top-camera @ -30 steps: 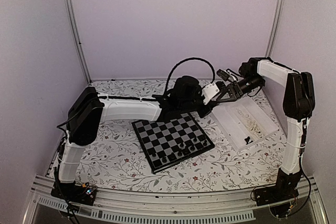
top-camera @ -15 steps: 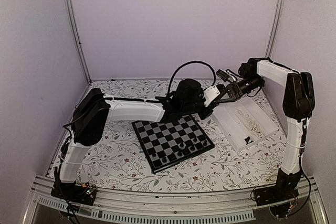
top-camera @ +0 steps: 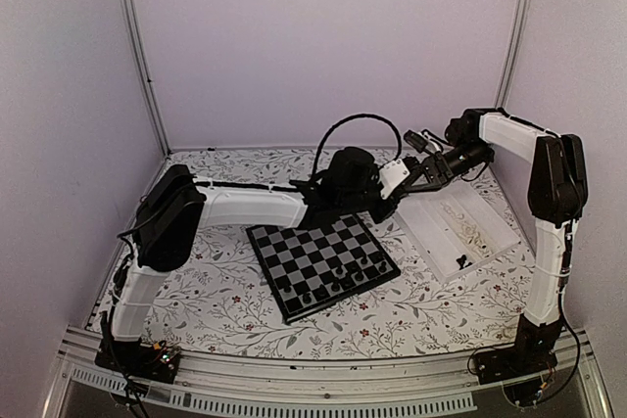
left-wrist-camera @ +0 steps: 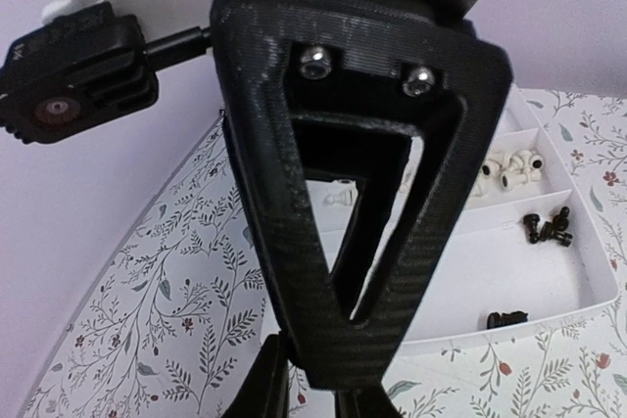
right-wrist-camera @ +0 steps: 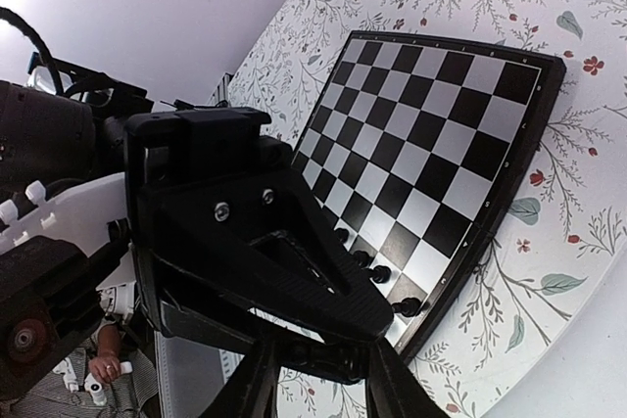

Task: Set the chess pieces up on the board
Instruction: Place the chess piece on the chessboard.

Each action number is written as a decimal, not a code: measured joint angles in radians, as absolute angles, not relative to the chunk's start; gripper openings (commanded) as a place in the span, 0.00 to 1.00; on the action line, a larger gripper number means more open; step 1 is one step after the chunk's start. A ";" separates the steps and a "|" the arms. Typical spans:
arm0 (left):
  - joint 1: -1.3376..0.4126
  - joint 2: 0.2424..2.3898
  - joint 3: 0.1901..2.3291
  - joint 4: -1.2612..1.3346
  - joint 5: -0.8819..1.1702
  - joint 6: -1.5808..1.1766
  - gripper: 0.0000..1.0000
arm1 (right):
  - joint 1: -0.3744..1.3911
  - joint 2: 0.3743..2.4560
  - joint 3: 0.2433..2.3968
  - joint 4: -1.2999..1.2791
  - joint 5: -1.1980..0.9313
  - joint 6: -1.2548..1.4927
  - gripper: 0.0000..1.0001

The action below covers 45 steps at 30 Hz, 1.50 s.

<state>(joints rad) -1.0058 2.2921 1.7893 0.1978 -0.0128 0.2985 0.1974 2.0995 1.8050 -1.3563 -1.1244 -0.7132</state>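
The board (top-camera: pixel 323 256) lies mid-table with several black chess pieces (top-camera: pixel 343 276) on its near rows; it also shows in the right wrist view (right-wrist-camera: pixel 441 124). My two grippers meet tip to tip above the gap between the board and the white tray (top-camera: pixel 490 242). My right gripper (right-wrist-camera: pixel 328 364) is opening around a black piece (right-wrist-camera: pixel 338 359) lying crosswise between its fingers. My left gripper (left-wrist-camera: pixel 318 379) has its fingers narrowly apart around the right gripper's tip, which hides their ends. The tray holds cream pieces (left-wrist-camera: pixel 509 168) and black pieces (left-wrist-camera: pixel 547 229).
The tray sits slanted at the right, close to the right arm's column (top-camera: pixel 549 271). A black cable (top-camera: pixel 358 124) loops above the left wrist. Floral cloth covers the table; side walls stand close on both sides.
One second ago the left arm's elbow sat further left; it has shifted right, bringing its gripper a little nearer the right gripper. The left gripper has narrowed in the last half second.
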 measured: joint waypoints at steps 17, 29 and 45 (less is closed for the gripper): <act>-1.006 2.153 1.631 0.218 0.011 0.249 0.10 | 0.202 2.083 1.841 -1.346 -1.074 -0.694 0.57; -1.003 1.893 1.376 -0.033 0.015 0.155 0.11 | 0.175 2.003 1.711 -1.131 -1.003 -0.640 0.99; -0.991 1.874 1.276 -0.380 0.097 0.102 0.11 | 0.175 1.959 1.550 -0.882 -0.917 -0.563 0.99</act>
